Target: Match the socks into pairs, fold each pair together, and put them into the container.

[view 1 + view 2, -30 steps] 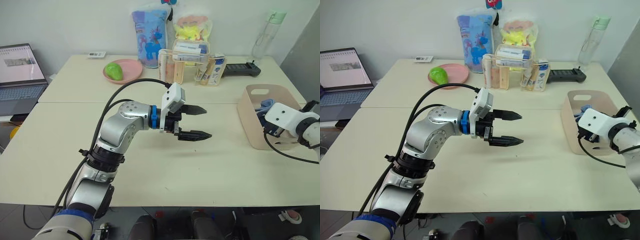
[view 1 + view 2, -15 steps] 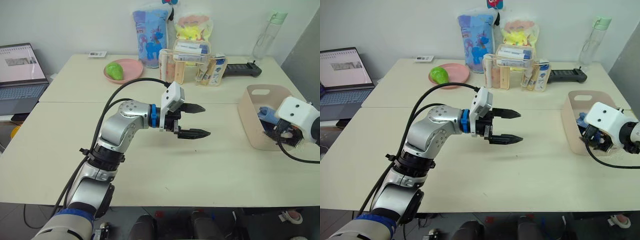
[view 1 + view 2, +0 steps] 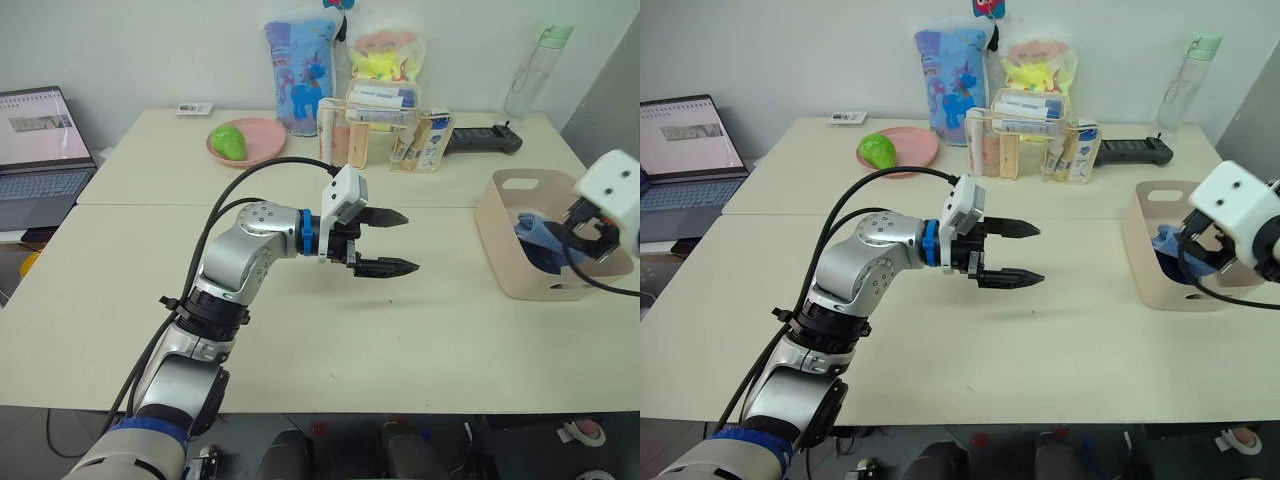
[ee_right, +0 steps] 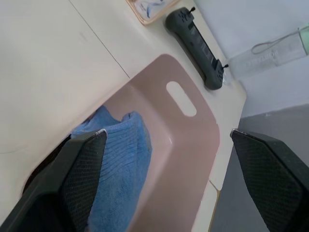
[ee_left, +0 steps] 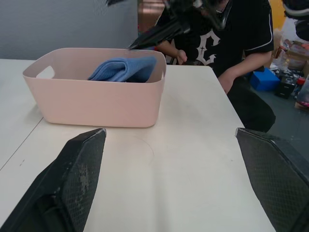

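Note:
The pale pink container (image 3: 503,243) stands at the table's right side. Folded light blue socks (image 3: 533,229) lie inside it, with something darker under them (image 3: 546,258). My right gripper (image 4: 166,133) hovers just above the container's opening, open, its fingers spread wide with nothing between them; the left wrist view catches it over the tub's far rim (image 5: 159,30). My left gripper (image 3: 408,241) hangs open over the middle of the table, empty and pointing toward the container (image 5: 96,99).
At the back stand a pink plate with a green object (image 3: 245,141), a clear organiser (image 3: 385,128), two snack bags (image 3: 300,75), a bottle (image 3: 530,70) and a black device (image 3: 482,140). A laptop (image 3: 40,150) sits far left. A person in black (image 5: 241,34) sits beyond the table's right end.
My right gripper has opened and risen out of the container, moving up and to the right; the light blue socks stay inside. The left arm has barely moved.

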Robot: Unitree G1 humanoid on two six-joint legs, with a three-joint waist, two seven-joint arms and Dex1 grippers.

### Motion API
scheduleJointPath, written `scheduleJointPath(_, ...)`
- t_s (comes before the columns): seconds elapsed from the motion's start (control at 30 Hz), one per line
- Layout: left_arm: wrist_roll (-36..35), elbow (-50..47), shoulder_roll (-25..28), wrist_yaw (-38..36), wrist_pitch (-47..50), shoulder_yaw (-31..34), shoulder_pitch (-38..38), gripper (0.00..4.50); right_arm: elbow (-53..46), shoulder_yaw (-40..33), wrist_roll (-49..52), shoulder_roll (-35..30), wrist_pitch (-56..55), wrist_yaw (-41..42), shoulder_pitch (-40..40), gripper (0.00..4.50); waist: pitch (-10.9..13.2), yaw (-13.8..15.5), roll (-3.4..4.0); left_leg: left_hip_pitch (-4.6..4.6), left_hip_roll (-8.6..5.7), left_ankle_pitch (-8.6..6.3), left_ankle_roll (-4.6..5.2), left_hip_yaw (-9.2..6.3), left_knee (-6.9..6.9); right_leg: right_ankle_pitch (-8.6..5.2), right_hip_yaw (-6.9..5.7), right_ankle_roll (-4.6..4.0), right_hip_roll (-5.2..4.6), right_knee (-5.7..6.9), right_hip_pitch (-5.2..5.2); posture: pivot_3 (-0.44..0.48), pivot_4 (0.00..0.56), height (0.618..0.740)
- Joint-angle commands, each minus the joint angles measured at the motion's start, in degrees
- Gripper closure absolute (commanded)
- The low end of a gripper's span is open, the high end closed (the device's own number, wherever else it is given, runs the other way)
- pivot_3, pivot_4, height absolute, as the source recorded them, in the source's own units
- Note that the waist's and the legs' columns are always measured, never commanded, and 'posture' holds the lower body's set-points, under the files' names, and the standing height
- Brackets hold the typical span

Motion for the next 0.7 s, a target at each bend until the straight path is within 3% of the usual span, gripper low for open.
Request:
scheduleJointPath(0.03, -0.7, -2.4, -0.2, -0.5, -0.1, 0.0, -0.7, 0.0, 1.6, 3.1, -6.1, 0.3, -4.2, -4.6, 1.8, 0.09, 0.0, 0.0, 0.0, 0.0, 0.0, 0.01, -0.02, 0.02, 0.0, 0.0, 0.01, 0.0, 0.0, 0.0, -0.01, 0.0, 0.15, 0.703)
scheduleJointPath(0.4, -1.6, -4.8, 1.5, -0.2, 1.4, 1.2, 0.4, 0.0, 1.0, -1.1, -4.6, 3.2, -1.8, -3.7, 0.1, 0.09, 0.0, -0.1, 0.01, 0.02, -0.01, 0.04, -0.08, 0.05, 0.01, 0.0, -0.01, 0.0, 0.01, 0.03, -0.01, 0.0, 0.15, 0.703)
scheduleJointPath(0.53, -3.0, -6.9, 3.0, -0.4, 2.1, 2.7, 1.4, 0.0, -1.6, -12.9, 3.3, 3.7, 5.2, 1.3, -2.9, 0.09, 0.0, -0.1, 0.01, 0.01, -0.01, 0.04, -0.07, 0.05, 0.01, 0.0, -0.03, 0.0, 0.01, 0.03, -0.01, 0.0, 0.15, 0.703)
scheduleJointPath(0.6, -3.9, -7.9, 3.8, -0.5, 2.4, 3.2, 2.2, 0.0, -3.0, -15.1, 5.7, 4.5, 6.3, 2.1, -4.0, 0.09, 0.0, -0.2, 0.01, 0.02, 0.02, 0.03, -0.06, 0.05, 0.0, 0.0, -0.03, 0.0, 0.02, 0.03, -0.01, 0.0, 0.15, 0.703)
scheduleJointPath(0.67, -4.5, -9.1, 4.9, -0.5, 2.6, 3.9, 3.3, 0.0, -6.9, -16.4, 11.0, 8.5, 7.8, 2.7, -5.9, 0.09, 0.0, -0.3, -0.03, 0.04, 0.05, -0.02, 0.04, 0.01, 0.0, 0.0, -0.03, 0.0, 0.03, 0.05, 0.0, 0.0, 0.15, 0.703)
scheduleJointPath(0.7, -4.4, -10.1, 6.2, -0.2, 2.1, 4.8, 4.8, 0.0, -11.2, -16.2, 14.7, 13.6, 9.2, 1.6, -6.2, 0.09, 0.0, -0.4, -0.06, 0.06, 0.1, -0.02, 0.04, 0.0, -0.01, 0.0, -0.02, -0.01, 0.06, 0.04, 0.01, 0.0, 0.15, 0.703)
